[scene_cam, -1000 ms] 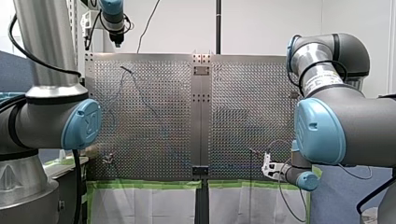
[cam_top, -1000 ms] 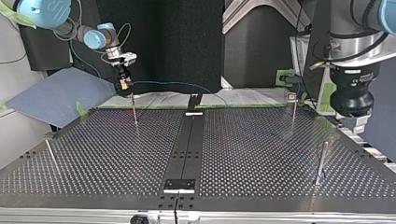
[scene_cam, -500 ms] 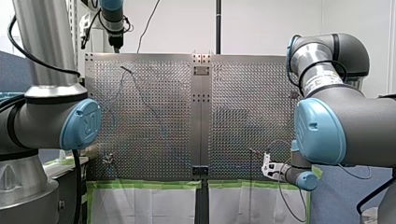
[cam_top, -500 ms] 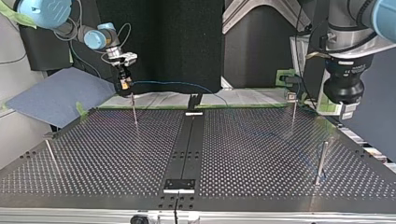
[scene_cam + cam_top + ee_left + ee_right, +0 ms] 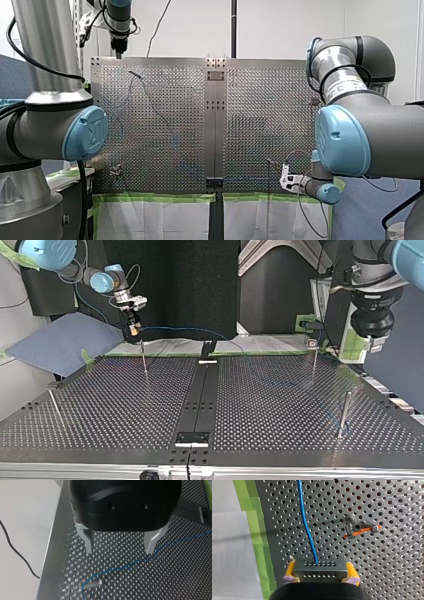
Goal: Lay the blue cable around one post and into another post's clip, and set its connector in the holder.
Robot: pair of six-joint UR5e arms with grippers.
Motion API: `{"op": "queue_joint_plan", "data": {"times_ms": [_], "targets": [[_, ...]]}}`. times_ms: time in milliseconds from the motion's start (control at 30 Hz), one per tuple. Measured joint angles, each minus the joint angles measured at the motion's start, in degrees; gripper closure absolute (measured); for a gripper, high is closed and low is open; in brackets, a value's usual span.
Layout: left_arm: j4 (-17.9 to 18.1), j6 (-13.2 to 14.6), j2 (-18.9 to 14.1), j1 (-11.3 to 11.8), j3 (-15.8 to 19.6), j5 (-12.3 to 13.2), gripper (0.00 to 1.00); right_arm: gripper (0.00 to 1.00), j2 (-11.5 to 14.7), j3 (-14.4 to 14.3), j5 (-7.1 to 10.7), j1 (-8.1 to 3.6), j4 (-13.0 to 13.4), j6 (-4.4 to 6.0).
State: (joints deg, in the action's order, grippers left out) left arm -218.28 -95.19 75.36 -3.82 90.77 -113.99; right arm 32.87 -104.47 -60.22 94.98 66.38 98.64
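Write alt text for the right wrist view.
My right gripper, yellow-padded, is shut on the dark grey rectangular connector, whose thin blue cable runs ahead over the perforated metal table. A small metal clip with an orange strip stands beside the cable.

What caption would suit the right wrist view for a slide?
My right gripper clamps the grey connector; its blue cable runs ahead over the perforated table, beside a post with a clip.

left gripper (image 5: 119, 551): fingers apart | right gripper (image 5: 320, 579): fingers clamped
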Motion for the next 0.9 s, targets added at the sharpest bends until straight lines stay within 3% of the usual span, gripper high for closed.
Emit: {"op": "queue_joint_plan", "data": {"times_ms": [233,900], "targets": [[-0.22,-0.06,0.01,-0.11,0.00,-2.18,0.01,1.00,-0.02,0.00,0.00,0.03,-0.02,-0.06],[-0.23,-0.99,-0.01,-0.86,0.00,-2.39,0.01,1.00,-0.01,0.01,0.01,0.19,-0.11,-0.19]]}}
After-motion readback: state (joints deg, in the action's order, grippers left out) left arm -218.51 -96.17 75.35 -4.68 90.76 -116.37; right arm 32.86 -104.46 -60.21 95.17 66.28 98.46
